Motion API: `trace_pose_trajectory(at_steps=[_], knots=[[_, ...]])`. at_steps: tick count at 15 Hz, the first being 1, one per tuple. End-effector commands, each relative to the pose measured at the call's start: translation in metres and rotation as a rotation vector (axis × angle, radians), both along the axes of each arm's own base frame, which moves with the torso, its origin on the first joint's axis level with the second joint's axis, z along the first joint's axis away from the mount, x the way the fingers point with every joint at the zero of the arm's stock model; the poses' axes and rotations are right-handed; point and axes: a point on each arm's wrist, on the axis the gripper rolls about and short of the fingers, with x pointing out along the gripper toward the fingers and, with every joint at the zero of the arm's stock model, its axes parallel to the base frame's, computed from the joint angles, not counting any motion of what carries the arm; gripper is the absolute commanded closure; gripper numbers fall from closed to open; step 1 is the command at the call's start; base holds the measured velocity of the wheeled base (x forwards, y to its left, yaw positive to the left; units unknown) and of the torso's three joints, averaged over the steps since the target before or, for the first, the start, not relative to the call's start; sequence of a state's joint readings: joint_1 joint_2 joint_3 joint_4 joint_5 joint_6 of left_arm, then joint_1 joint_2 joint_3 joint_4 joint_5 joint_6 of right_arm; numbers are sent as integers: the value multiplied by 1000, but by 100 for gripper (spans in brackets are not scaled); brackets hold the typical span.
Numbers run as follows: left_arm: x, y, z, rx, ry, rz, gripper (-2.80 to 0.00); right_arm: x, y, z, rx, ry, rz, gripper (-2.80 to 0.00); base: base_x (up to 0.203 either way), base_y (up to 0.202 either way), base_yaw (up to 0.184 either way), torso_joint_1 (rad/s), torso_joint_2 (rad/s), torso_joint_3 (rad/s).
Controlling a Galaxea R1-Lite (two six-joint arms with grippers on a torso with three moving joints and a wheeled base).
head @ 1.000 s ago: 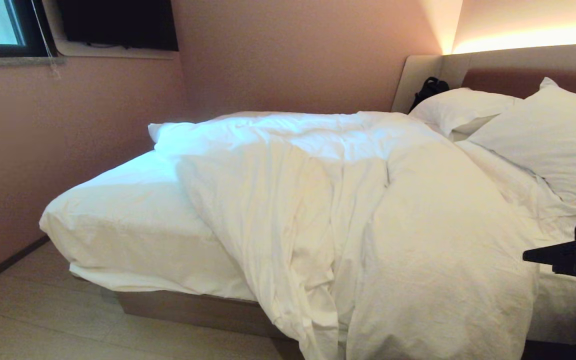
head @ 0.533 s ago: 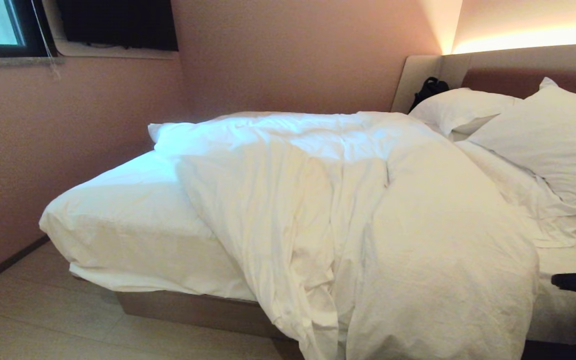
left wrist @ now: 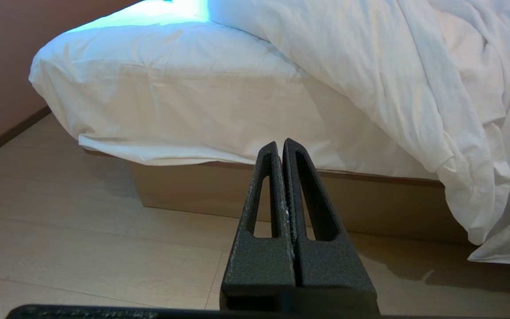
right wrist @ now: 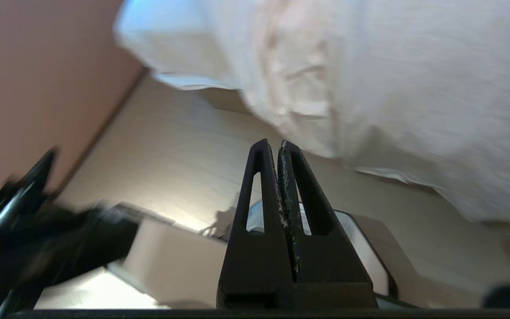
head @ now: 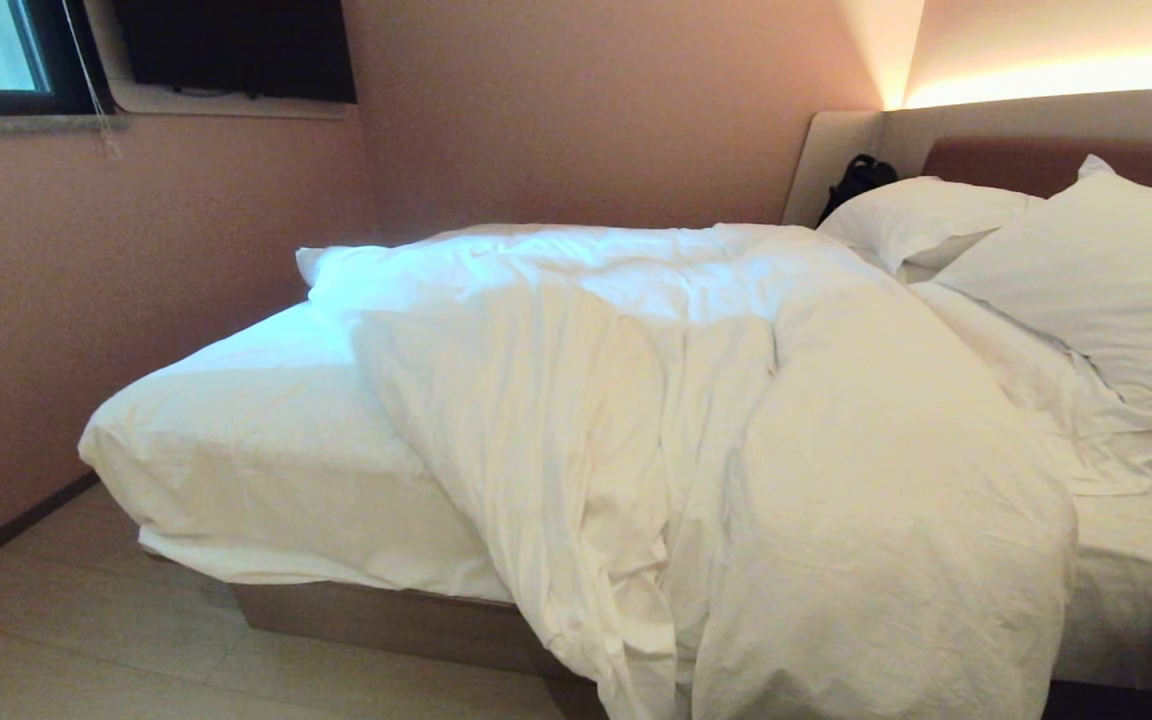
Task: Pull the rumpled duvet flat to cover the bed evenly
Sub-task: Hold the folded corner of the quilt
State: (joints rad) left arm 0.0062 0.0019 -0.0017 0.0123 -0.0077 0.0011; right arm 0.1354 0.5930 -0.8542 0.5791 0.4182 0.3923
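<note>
- Head view showed the duvet point(head: 736, 420) bunched over the middle of the bed point(head: 266, 440), its near side spilling off the mattress edge and hanging toward the floor point(head: 66, 640).
- The foot end of the bed lay uncovered, with only the fitted sheet point(head: 236, 400) showing there.
- Two pillows point(head: 1096, 270) sat at the headboard point(head: 1056, 150), and a strip of sheet beside them was bare as well.
- A dark object point(head: 856, 180), too small to identify, leaned in the corner by the headboard.
- Neither arm appeared in the head view.
- In the left wrist view, the left gripper point(left wrist: 280, 144) hung low over the floor, apart from the bed base, clenched with its fingers pressed together on nothing.
- In the right wrist view, the right gripper point(right wrist: 272, 144) was also clamped tight and empty, pointing toward the hanging fold of the duvet without touching it.
</note>
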Motion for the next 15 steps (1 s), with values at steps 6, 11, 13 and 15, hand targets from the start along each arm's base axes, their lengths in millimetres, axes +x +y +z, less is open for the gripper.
trace_pose_trajectory(at_steps=[6, 11, 13, 15], knots=[[0, 0, 0, 0, 0, 0, 0, -71, -13, -29, -13, -197, -146, 0, 0, 0, 0, 0, 0, 0], [0, 0, 0, 0, 0, 0, 0, -54, -11, -22, -91, -126, -434, 0, 0, 0, 0, 0, 0, 0], [0, 0, 0, 0, 0, 0, 0, -53, -8, -32, -118, -64, -515, 0, 0, 0, 0, 0, 0, 0], [0, 0, 0, 0, 0, 0, 0, -74, -8, -47, -119, -148, -502, 0, 0, 0, 0, 0, 0, 0]])
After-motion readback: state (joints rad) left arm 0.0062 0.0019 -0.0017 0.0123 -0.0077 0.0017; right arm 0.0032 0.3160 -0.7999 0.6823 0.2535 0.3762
